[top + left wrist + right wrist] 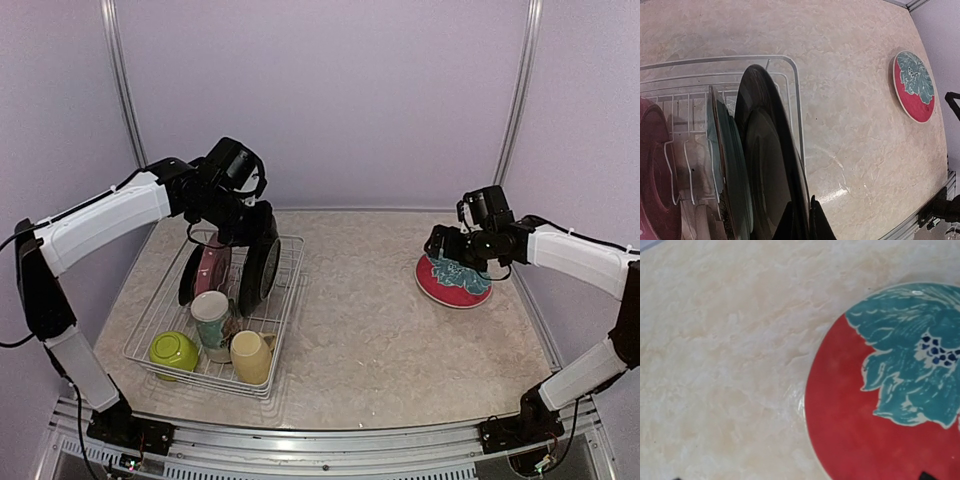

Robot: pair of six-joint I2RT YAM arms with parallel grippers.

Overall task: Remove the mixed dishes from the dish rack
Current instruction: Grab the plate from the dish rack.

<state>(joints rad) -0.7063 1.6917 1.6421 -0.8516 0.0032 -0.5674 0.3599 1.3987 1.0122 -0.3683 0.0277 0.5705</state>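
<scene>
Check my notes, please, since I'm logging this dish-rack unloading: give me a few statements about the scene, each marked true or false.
1. The left claw is shut on the black plate at its rim. True.
2. The red plate with the teal leaf stands in the dish rack. False: it lies flat on the table, outside the rack.
3. The right claw grips a mug. False: it is open and empty, above the red plate.
4. The lime-green bowl sits in the rack's near left corner. True.
</scene>
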